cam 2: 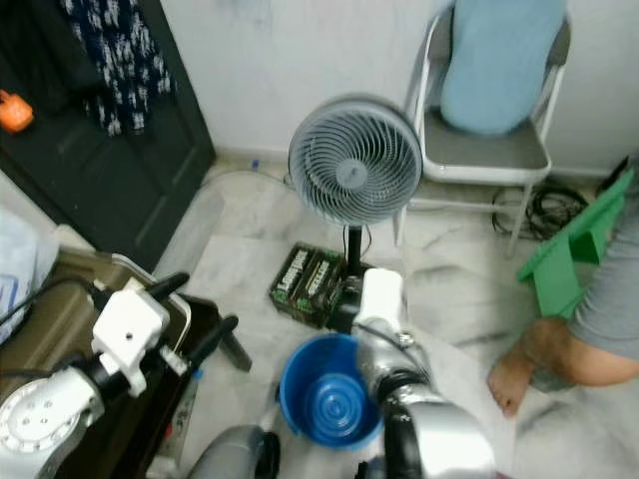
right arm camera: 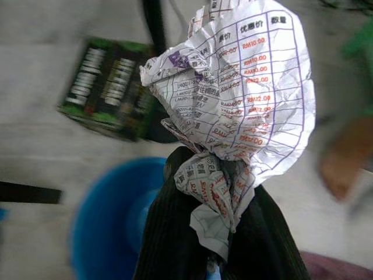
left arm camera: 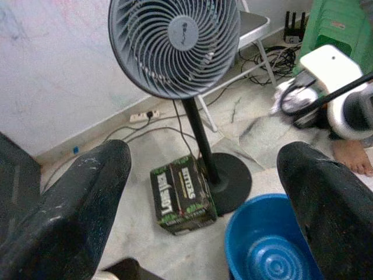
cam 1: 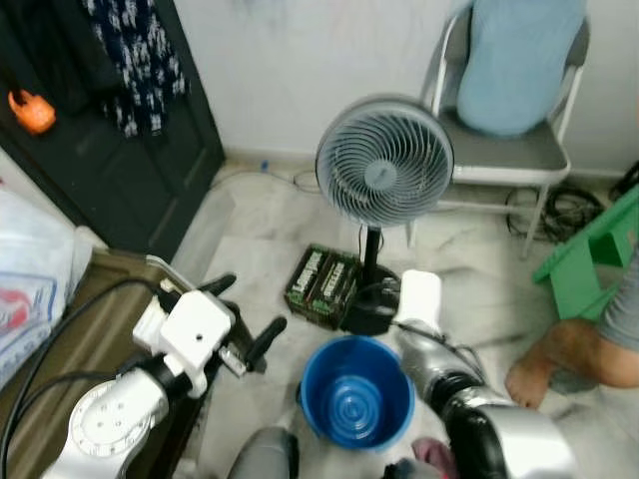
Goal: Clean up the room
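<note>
A crumpled sheet of printed paper (right arm camera: 233,99) is pinched between the black fingers (right arm camera: 175,245) of my right gripper (right arm camera: 215,192), which is shut on it. Below the paper, a blue bucket (cam 1: 356,394) stands on the marble floor. My right arm (cam 1: 439,369) reaches forward over the bucket's right rim, its white wrist block toward the fan base. To the left of the bucket my left gripper (cam 1: 245,314) hangs open with nothing between its fingers (left arm camera: 76,204). The bucket's inside looks bare.
A grey standing fan (cam 1: 384,160) is just behind the bucket, with a green printed box (cam 1: 321,285) beside its base. Further back are a folding chair (cam 1: 509,150) with a blue cushion and cables. A person's leg (cam 1: 559,359) and a green stool (cam 1: 594,254) are at right. A brown case (cam 1: 90,329) and a dark door (cam 1: 130,170) are at left.
</note>
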